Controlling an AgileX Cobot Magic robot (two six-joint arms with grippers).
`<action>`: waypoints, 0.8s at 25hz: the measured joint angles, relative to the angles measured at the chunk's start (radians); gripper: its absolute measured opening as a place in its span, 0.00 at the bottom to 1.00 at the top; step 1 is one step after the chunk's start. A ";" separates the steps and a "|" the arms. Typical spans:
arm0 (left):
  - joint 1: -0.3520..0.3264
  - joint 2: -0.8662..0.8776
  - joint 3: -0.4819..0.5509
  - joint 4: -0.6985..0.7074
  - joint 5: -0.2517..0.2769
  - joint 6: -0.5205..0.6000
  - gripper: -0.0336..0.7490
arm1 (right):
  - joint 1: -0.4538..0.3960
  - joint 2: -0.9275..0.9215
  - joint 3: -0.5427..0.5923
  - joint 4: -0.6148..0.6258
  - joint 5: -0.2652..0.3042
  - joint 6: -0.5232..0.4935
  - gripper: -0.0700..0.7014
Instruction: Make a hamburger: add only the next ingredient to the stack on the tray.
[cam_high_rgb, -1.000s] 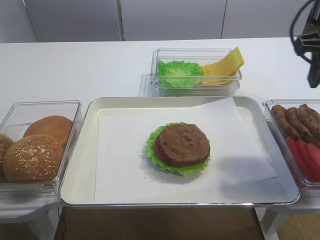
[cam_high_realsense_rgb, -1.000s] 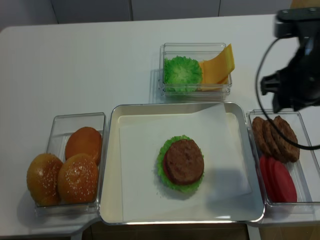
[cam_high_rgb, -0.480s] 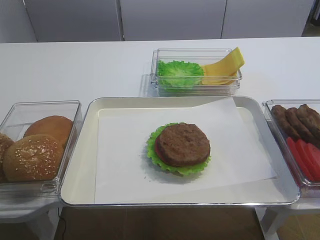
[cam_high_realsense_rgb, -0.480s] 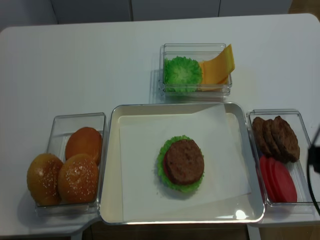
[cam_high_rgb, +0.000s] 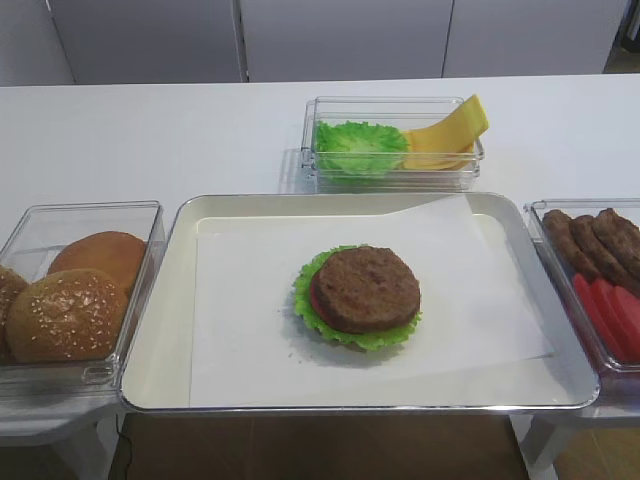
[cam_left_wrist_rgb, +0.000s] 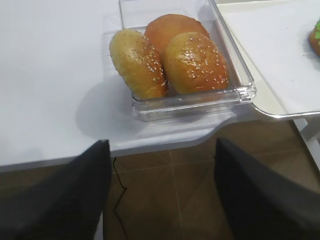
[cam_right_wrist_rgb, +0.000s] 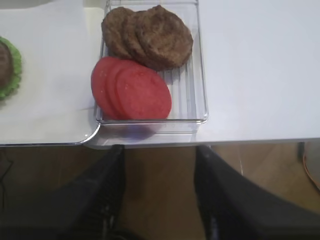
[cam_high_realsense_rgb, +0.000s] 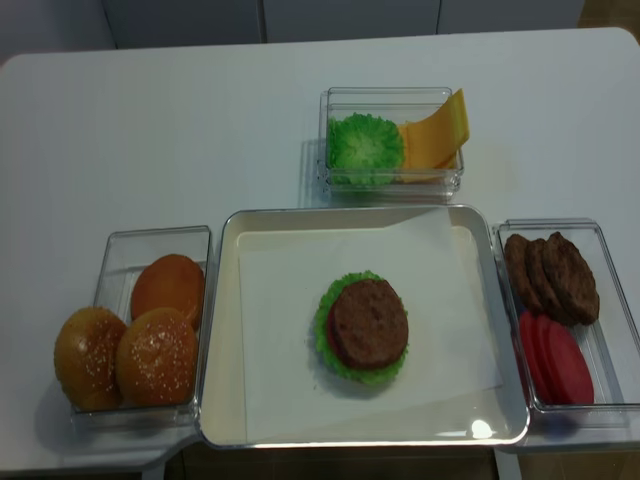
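One round dark-brown meat patty tops my lettuce-and-tomato stack on the shiny metal tray, three spare patties at three o'clock, my right gripper parted, empty.

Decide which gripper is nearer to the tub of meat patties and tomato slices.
Right. The right gripper hangs open just off the table edge in front of the patty-and-tomato tub. The left gripper hangs open by the bun tub, left of the tray.

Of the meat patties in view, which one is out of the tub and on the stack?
The patty on top of the stack, over tomato and lettuce on the tray. The other three patties overlap in the right-hand tub.
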 joint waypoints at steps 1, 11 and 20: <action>0.000 0.000 0.000 0.000 0.000 0.000 0.65 | 0.000 -0.035 0.005 0.000 0.011 0.000 0.54; 0.000 0.000 0.000 0.000 0.000 0.000 0.65 | 0.000 -0.293 0.122 0.040 0.030 -0.035 0.68; 0.000 0.000 0.000 0.000 0.000 0.000 0.65 | 0.000 -0.339 0.212 0.051 -0.049 -0.097 0.69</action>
